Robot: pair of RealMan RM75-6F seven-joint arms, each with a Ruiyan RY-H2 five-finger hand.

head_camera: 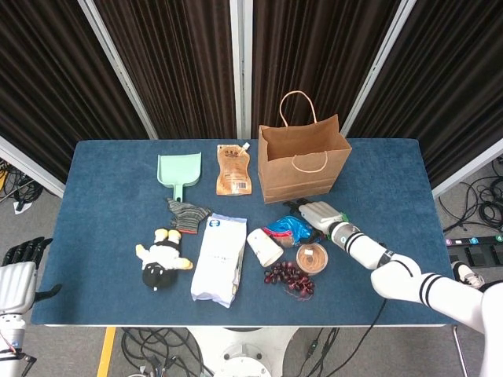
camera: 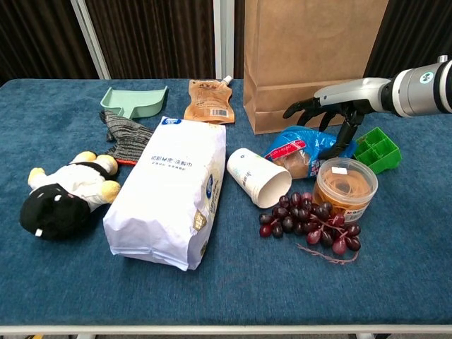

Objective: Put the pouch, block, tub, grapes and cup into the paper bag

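The brown paper bag (head_camera: 303, 162) (camera: 311, 56) stands upright and open at the back. The orange pouch (head_camera: 234, 170) (camera: 210, 103) lies flat to its left. In front of the bag lie the white cup (head_camera: 264, 247) (camera: 258, 177) on its side, the purple grapes (head_camera: 289, 276) (camera: 311, 224), the clear tub (head_camera: 312, 258) (camera: 345, 186) and the green block (camera: 378, 149). My right hand (head_camera: 318, 214) (camera: 330, 106) is down with fingers spread around a blue snack packet (camera: 305, 145), left of the block, holding nothing. My left hand (head_camera: 19, 272) hangs off the table's left front corner, holding nothing.
A white pack of face towels, a plush toy (head_camera: 163, 258) (camera: 65, 191), a striped glove (head_camera: 187, 213) (camera: 123, 135) and a green dustpan (head_camera: 180, 173) (camera: 133, 99) occupy the left half of the blue table (head_camera: 110, 196).
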